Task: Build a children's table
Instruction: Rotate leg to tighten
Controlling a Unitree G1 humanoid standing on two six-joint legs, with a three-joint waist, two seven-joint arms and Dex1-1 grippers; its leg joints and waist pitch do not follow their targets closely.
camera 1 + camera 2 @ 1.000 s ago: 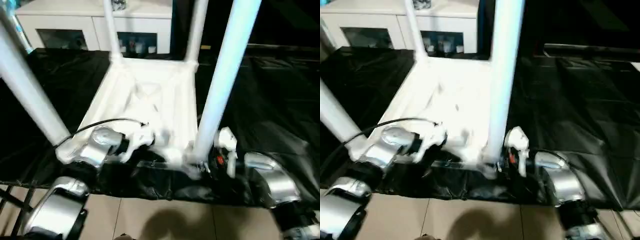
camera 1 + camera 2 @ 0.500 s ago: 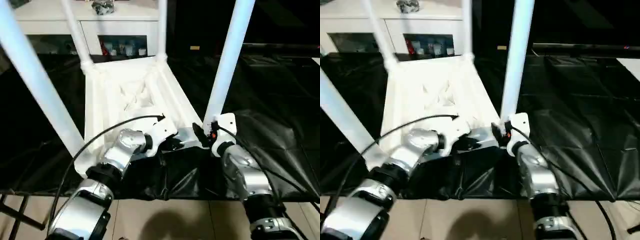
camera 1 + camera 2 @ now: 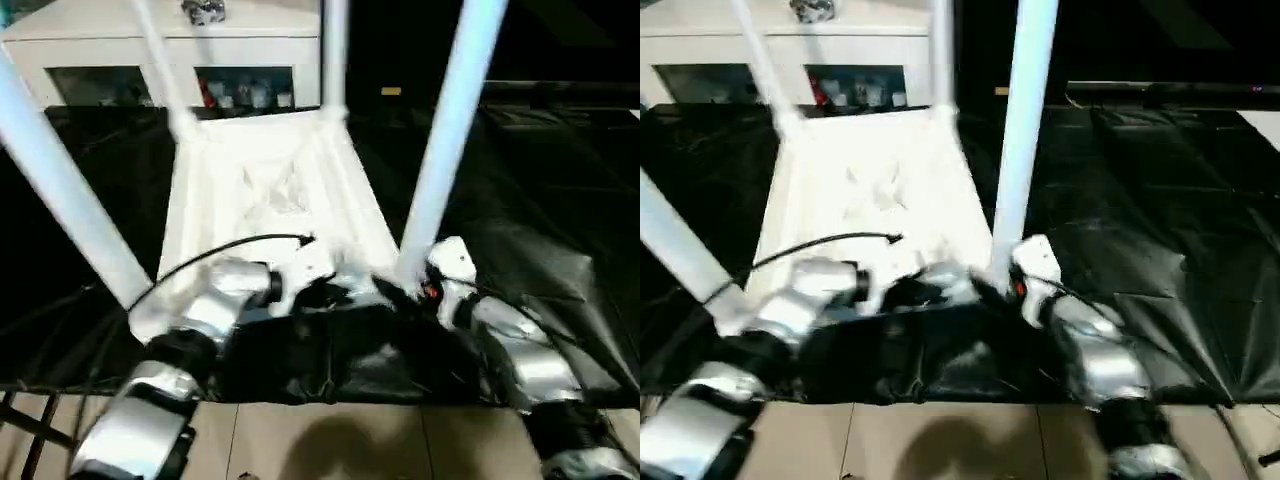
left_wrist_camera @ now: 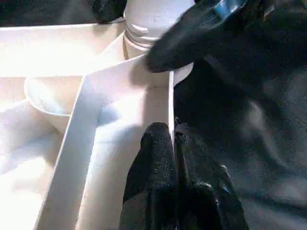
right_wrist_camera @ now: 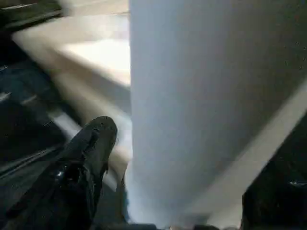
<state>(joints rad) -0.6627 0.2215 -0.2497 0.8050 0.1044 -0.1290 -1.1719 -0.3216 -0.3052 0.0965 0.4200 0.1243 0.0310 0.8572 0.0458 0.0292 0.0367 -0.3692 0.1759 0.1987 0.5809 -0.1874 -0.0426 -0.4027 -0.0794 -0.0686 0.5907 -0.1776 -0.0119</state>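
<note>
The children's table lies upside down on black cloth, the white ribbed underside of its top [image 3: 270,190] facing up. Four white tube legs stand in its corner sockets: near left [image 3: 60,190], far left [image 3: 160,60], far right [image 3: 335,55] and near right [image 3: 445,150]. My left gripper [image 4: 172,132] is shut on the thin near rim of the top, close to the near right corner. My right gripper [image 5: 184,163] stands open at the foot of the near right leg [image 5: 201,96]. That leg is between its black fingers [image 5: 91,153].
A white cabinet with glass doors [image 3: 120,50] stands behind the table. The black cloth [image 3: 540,180] spreads wide to the right, and tiled floor [image 3: 330,440] shows below its near edge. A black cable [image 3: 220,250] arcs over my left forearm.
The whole picture has shifted and tilted, so the camera has moved. My left gripper keeps its pinch on the rim, and my right gripper stays at the foot of the near right leg.
</note>
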